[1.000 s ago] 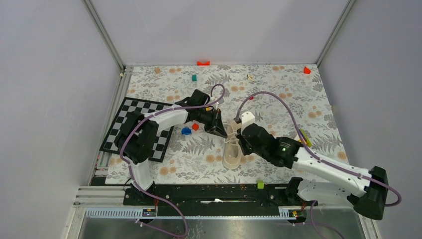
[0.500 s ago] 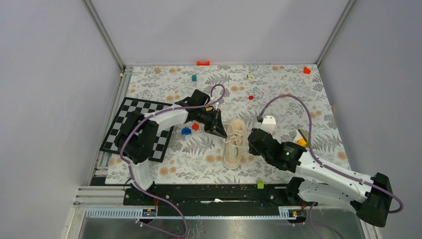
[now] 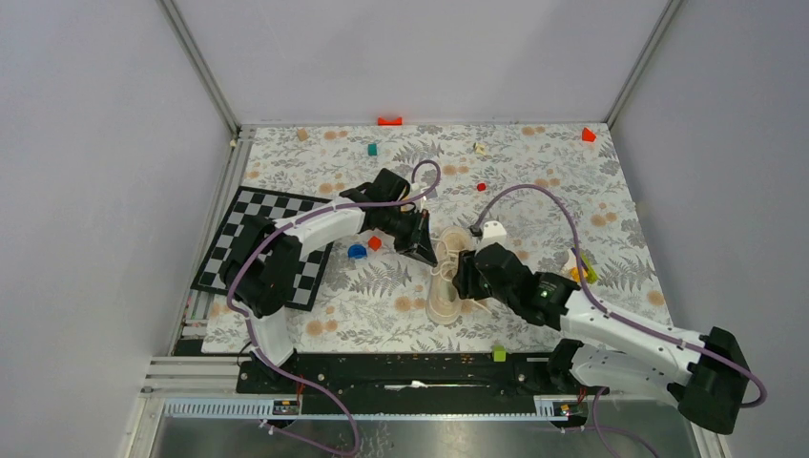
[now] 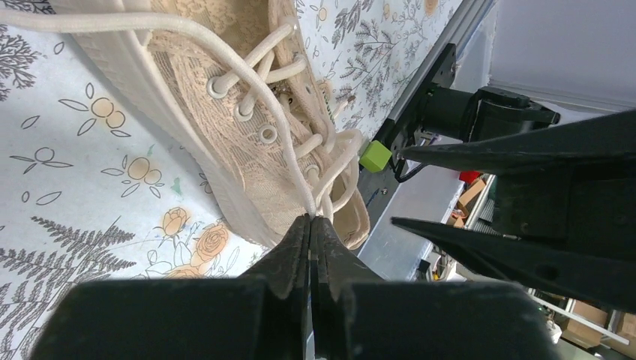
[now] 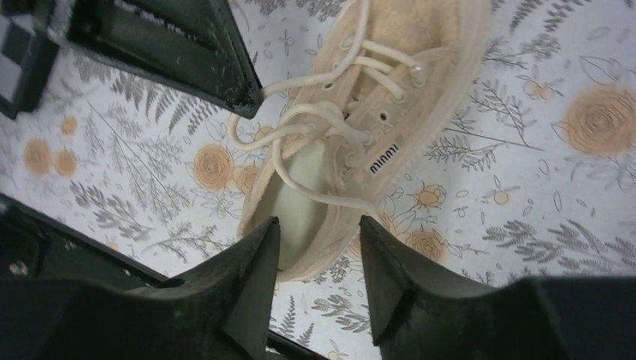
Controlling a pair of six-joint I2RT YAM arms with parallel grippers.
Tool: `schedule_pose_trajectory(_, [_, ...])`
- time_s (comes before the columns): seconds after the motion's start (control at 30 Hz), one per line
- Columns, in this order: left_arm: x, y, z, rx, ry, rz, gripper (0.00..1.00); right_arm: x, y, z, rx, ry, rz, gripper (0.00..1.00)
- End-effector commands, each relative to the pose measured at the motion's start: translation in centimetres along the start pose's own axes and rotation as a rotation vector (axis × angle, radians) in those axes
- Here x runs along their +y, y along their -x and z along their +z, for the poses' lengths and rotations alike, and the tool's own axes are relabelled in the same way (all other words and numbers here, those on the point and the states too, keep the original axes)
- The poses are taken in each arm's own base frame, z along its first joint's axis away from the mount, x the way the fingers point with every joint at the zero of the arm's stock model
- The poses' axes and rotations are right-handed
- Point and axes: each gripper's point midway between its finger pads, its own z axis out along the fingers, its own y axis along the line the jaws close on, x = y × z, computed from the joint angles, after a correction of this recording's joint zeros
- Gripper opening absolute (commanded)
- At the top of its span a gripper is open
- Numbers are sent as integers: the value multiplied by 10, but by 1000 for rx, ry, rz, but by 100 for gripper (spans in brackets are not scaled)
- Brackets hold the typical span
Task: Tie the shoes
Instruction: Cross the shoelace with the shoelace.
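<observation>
Cream-beige low-top fabric sneaker (image 3: pixel 445 279) lies sole-down on the floral-print table cover (image 3: pixel 572 181), lengthwise between the far wall and the arm bases, roughly midway between the two arms.

Left gripper (image 4: pixel 310 221): at the sneaker's left flank, toward its far end. Fingers pressed together, pinching one strand of the pale cream lace (image 4: pixel 90 20). From the pinch the strand climbs the eyelet row, then runs off over the left side of the sneaker. The other lace end lies across the sneaker's open mouth and out past its right side.

Right gripper (image 5: pixel 319 223): at the sneaker's right side, toward its near half. Fingers spread and gripping nothing. In the wrist view the sneaker's open mouth with its pale insole shows in the gap between the two fingertips. Cannot tell whether either fingertip touches the sole.

Around the sneaker:
- Small red block (image 3: pixel 374 242) and a blue round piece (image 3: pixel 357 252) sit to its left, beyond the left gripper.
- Black-and-white checkerboard sheet (image 3: pixel 243 229) lies further left, partly under the left arm.
- Small green cube (image 3: pixel 498 354) sits on the dark base rail, on the near side of the sneaker and a little to its right.
</observation>
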Motion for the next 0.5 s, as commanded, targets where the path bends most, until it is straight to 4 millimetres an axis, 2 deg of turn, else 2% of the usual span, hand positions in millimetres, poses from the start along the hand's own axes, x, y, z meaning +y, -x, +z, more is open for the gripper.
schedule_pose_trajectory(0.0, [-24,15,-20,-71,-6,99,0,21,-8,11,101,180,-121,56])
schedule_pose_trajectory(0.07, [-24,15,-22,-73,2,105,0,16,-6,16,135,174,-99,60])
schedule_pose_trajectory(0.2, [-24,15,-22,-72,5,105,0,10,11,23,86,134,-55,60])
schedule_pose_trajectory(0.33, [-23,16,-22,-71,5,101,0,4,24,32,64,103,-29,50])
schedule_pose_trajectory(0.4, [-24,16,-22,-70,5,101,0,9,25,32,70,128,-44,43])
schedule_pose_trajectory(0.47, [-24,15,-22,-69,6,100,0,16,21,31,87,168,-45,42])
